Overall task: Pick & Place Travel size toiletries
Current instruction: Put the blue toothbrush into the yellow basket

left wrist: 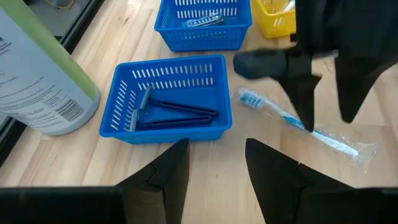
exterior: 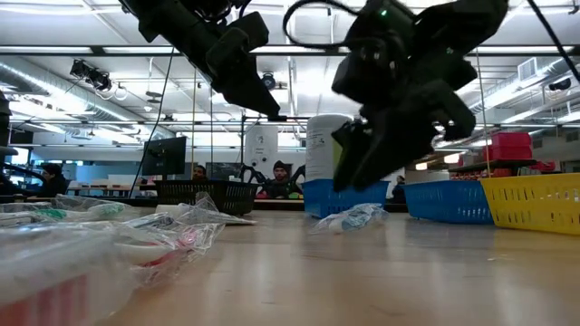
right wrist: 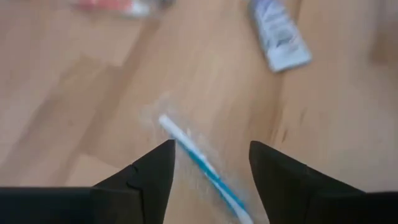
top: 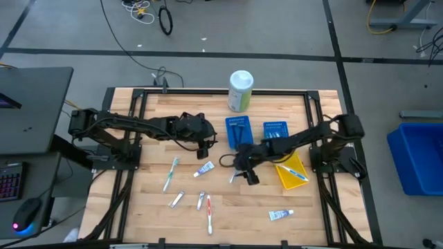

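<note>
My right gripper (right wrist: 208, 168) is open and slants down over a blue-and-white toothbrush in a clear wrapper (right wrist: 200, 160), which lies flat on the table between its fingers. In the low view the right gripper (exterior: 367, 167) hangs just above that wrapped toothbrush (exterior: 349, 217). In the left wrist view, the toothbrush (left wrist: 298, 121) lies near a blue bin (left wrist: 165, 106) holding dark-handled razors. My left gripper (left wrist: 214, 168) is open and empty, held above the table before that bin. More toothbrushes (top: 170, 173) and small white tubes (top: 281, 215) lie about the near half of the table.
A second blue bin (top: 275, 130) holds a tube, and a yellow bin (top: 291, 169) holds a toothbrush. A tall white-and-green canister (top: 240, 90) stands at the far edge. A red toothbrush lies near the front. Crinkled wrappers (exterior: 109, 240) fill the low view's left.
</note>
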Robot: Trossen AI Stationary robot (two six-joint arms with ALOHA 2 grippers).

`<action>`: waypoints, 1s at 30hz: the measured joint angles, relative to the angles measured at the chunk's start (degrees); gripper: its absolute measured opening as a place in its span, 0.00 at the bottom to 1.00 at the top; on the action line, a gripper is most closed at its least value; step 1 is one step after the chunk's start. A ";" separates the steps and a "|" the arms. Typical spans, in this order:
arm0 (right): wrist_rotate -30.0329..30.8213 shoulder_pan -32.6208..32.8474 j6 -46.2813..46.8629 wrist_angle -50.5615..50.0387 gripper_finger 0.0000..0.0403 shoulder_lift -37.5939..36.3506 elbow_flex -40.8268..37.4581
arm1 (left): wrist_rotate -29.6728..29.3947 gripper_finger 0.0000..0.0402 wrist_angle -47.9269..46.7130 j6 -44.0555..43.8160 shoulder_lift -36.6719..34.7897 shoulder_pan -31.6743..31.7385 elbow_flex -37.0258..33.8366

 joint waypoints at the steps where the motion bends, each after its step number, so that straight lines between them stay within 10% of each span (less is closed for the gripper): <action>1: -0.03 0.00 -0.82 -1.03 0.54 0.94 0.67 | 0.00 0.41 0.13 0.02 0.00 -0.02 0.00; 14: 5.17 0.08 -11.67 -6.97 0.32 5.74 2.97 | 0.00 0.41 0.51 0.42 0.00 -0.01 0.00; 22: 4.04 0.00 -5.12 -5.69 0.08 5.88 2.84 | 0.00 0.41 0.51 0.40 0.00 -0.02 0.00; 30: 2.11 0.35 11.84 -13.90 0.04 3.44 7.49 | 0.01 0.41 0.46 0.37 0.00 -0.01 0.00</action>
